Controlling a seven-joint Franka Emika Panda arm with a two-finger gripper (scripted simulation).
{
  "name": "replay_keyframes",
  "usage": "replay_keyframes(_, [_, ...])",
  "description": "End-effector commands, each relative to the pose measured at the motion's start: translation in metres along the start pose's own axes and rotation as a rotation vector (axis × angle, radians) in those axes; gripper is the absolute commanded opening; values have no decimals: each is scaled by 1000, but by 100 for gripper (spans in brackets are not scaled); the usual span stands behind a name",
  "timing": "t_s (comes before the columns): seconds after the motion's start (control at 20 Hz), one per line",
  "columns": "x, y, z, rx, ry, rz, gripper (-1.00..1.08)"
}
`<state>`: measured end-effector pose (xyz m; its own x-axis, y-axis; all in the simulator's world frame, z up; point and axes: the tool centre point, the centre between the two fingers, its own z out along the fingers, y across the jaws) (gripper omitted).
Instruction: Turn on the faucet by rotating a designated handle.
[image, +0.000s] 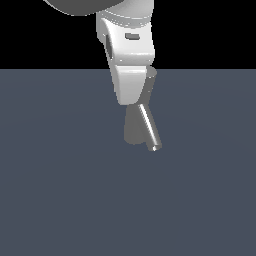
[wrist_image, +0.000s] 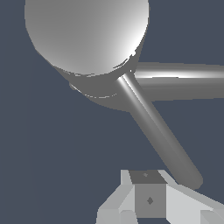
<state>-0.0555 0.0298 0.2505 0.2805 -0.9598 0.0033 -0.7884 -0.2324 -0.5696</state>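
Closest to the wrist camera sits one fingertip of my gripper (wrist_image: 149, 199), a pale block with a dark pad, filling the near edge of that view. I see only this one finger clearly, and in the exterior view my hand (image: 131, 75) is a white housing that covers its own tips, so I cannot tell how far the jaws stand apart, nor whether they have hold of anything.

Just beyond that fingertip in the wrist view ends a slim grey rod (wrist_image: 159, 135), which runs back to the faucet's round cap (wrist_image: 85, 35). A second, thicker-looking tube (wrist_image: 183, 81) leaves the cap sideways. I judge the slim rod to be the handle and the other the spout, though at this closeness their widths mislead, so I hold that loosely. The rod's tip lies near the finger; whether they touch I cannot say.

In the exterior view the faucet (image: 134, 127) stands near the middle of the dark floor, a leaning grey column, with one tube (image: 149, 127) slanting down toward the exterior view's right. My hand hangs right over its top and hides the cap.

As to progress: the approach looks done, since I am at the faucet's head. Nothing shows the handle turned or water flowing. Left, as I judge it, is to press or catch the rod and sweep it round the cap.
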Motion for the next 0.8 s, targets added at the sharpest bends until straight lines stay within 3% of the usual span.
replay_keyframes(0.0, [13,10,0,-7,13,21,-100])
replay_keyframes(0.75, [29,30,0,-10,15,25,-100])
